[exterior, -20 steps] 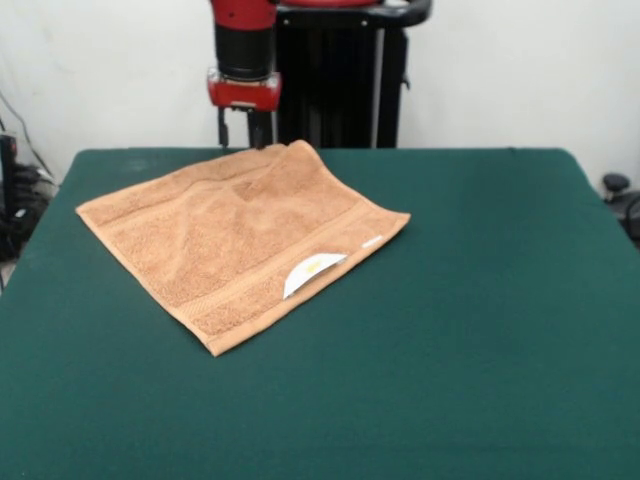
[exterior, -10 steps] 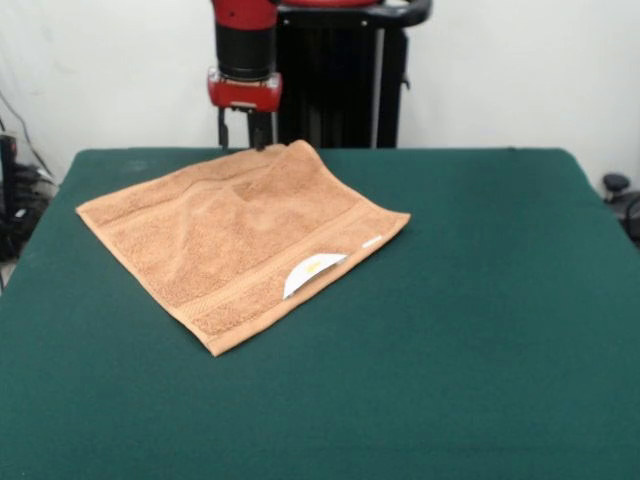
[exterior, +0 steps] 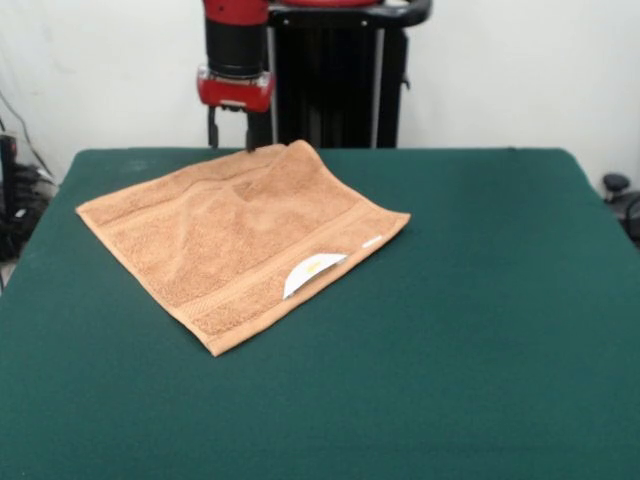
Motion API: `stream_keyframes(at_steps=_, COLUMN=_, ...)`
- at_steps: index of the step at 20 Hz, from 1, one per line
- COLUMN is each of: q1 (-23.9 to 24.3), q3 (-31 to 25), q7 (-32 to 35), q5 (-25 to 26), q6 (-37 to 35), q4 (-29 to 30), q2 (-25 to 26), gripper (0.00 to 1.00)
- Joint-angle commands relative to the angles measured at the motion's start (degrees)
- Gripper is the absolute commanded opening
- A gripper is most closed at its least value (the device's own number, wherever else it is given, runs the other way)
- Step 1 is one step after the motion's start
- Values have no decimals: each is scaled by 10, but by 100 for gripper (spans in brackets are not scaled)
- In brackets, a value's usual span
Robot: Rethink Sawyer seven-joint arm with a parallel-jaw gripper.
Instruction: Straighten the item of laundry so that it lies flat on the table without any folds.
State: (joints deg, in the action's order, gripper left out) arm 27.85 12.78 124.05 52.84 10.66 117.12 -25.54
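The orange-tan towel (exterior: 240, 240) lies on the left half of the green surface (exterior: 480, 330), turned like a diamond with one corner at the far edge and one pointing near. It looks mostly spread out, with faint creases near its far corner. A white label (exterior: 312, 271) curls up from its near-right edge. The tool (exterior: 231, 133) hangs just above and behind the towel's far corner, its two fingers (exterior: 213, 128) spread apart with nothing between them.
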Motion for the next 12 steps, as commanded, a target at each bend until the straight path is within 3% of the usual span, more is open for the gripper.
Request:
stream_keyframes(at_steps=1, q1=-20, q3=-77, q7=55, q5=-45, q6=-37, q4=-9, q2=4, gripper=100)
stream_keyframes(at_steps=5, q1=9, q3=-108, q7=39, q5=-31, q6=-63, q4=31, q2=-53, gripper=100)
stream_keyframes(at_steps=12, q1=116, q3=-210, q7=-34, q5=-27, q6=-154, q4=133, q2=-199, gripper=100)
